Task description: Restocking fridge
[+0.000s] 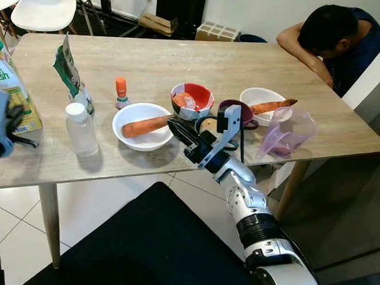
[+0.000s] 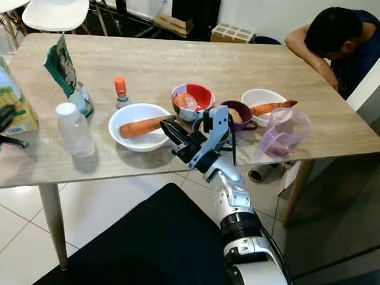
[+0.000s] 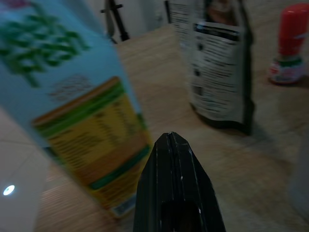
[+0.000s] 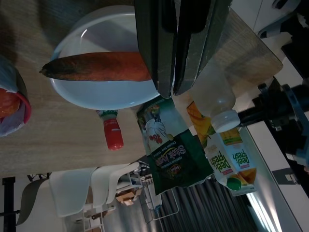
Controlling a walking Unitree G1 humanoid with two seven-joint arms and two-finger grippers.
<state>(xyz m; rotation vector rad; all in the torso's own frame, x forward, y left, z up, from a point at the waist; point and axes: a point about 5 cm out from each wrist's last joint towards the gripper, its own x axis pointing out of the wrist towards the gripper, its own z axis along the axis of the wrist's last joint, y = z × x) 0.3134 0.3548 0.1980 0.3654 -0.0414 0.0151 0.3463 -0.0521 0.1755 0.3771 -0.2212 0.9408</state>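
— Right wrist view: what does it add?
— My right gripper [image 4: 170, 89], fingers pressed together, hovers over the orange carrot [image 4: 96, 66] lying in the round white bowl [image 4: 91, 94].
— And the left wrist?
— My left gripper [image 3: 170, 142], fingers also together, sits just beside the green-and-yellow juice carton [image 3: 72, 111] on the pale wooden table [image 1: 181, 63].

Pale wood-grain table [image 1: 181, 60]. An orange carrot [image 1: 146, 125] lies in a white bowl [image 1: 142, 126]; at its 2 o'clock, a red bowl with a patterned outside [image 1: 192, 100]. At 10 o'clock, a small bottle [image 1: 121, 93] has an orange cap. Dark green snack bag [image 1: 70, 74], blue-and-yellow juice carton [image 1: 8, 84], translucent purple jug [image 1: 288, 131], black gripper fingers [image 4: 166, 43].
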